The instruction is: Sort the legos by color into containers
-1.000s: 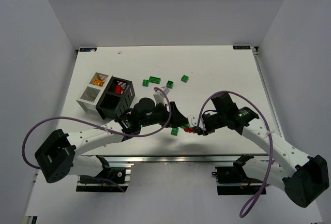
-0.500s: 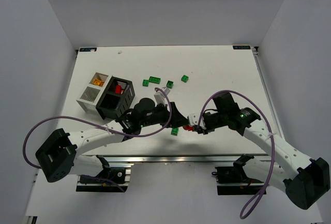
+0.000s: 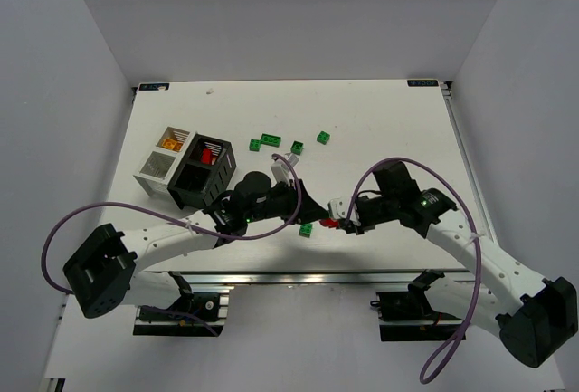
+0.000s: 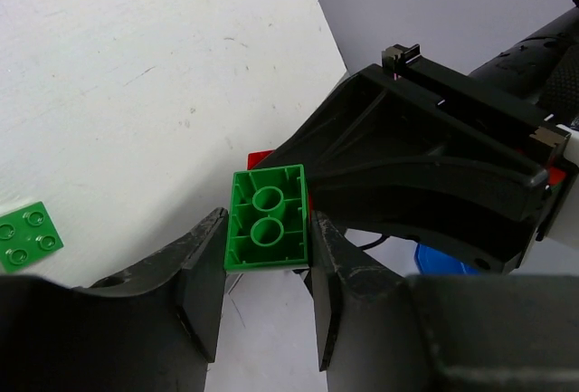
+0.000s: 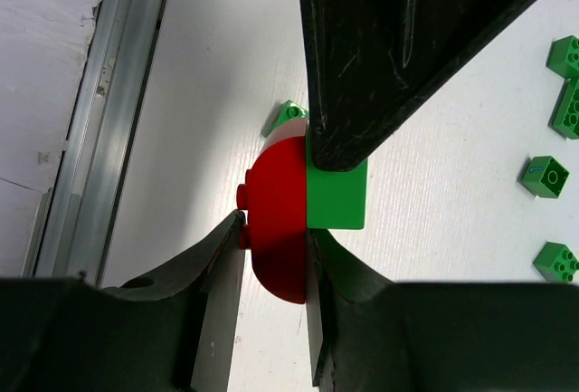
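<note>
Near the front edge of the white table (image 3: 380, 120), 2 arms meet nose to nose. At left, the black container (image 3: 185, 186) holds a red piece (image 3: 209, 153). The far white container (image 3: 178, 130) beside it holds an orange piece (image 3: 166, 144). The left gripper (image 4: 267, 229) is clamped on a green brick (image 4: 267, 217). The right gripper (image 5: 274, 229) is clamped on a rounded red brick (image 5: 276, 220). The 2 bricks touch. 5 loose green legos (image 3: 270, 140) lie on the table.
</note>
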You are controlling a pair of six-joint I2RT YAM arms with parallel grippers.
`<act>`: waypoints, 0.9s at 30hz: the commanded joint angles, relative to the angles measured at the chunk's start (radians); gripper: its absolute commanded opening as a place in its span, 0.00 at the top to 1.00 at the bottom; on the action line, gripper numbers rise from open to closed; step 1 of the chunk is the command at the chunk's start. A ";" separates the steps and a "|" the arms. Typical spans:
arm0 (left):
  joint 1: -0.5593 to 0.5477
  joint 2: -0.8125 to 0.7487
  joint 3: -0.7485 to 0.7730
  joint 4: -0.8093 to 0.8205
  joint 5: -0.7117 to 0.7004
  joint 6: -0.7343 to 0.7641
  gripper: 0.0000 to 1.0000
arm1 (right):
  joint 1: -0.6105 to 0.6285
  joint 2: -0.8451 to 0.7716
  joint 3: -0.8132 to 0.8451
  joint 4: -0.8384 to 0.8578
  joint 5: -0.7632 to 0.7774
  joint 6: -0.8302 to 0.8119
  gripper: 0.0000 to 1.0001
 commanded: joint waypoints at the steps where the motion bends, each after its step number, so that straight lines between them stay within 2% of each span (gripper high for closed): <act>1: -0.006 -0.017 0.003 0.026 -0.026 0.006 0.72 | 0.005 -0.025 0.034 -0.001 -0.041 -0.019 1.00; 3: -0.005 -0.040 0.012 0.000 -0.060 0.014 0.79 | 0.006 -0.034 0.028 -0.012 -0.043 -0.028 1.00; 6: 0.029 -0.083 0.017 -0.049 -0.129 0.017 0.84 | 0.009 -0.041 0.023 -0.023 -0.046 -0.036 1.00; 12: 0.127 -0.226 -0.026 -0.106 -0.212 0.000 0.84 | 0.014 -0.041 0.023 -0.025 -0.044 -0.037 1.00; 15: 0.190 -0.324 -0.026 -0.192 -0.257 0.016 0.85 | 0.015 -0.033 0.027 -0.012 -0.043 -0.022 1.00; 19: 0.233 -0.427 0.017 -0.400 -0.365 0.069 0.85 | 0.020 -0.007 0.051 0.058 -0.025 0.044 1.00; 27: 0.235 -0.567 0.152 -0.918 -0.741 0.048 0.84 | 0.069 0.151 0.183 0.276 0.077 0.336 1.00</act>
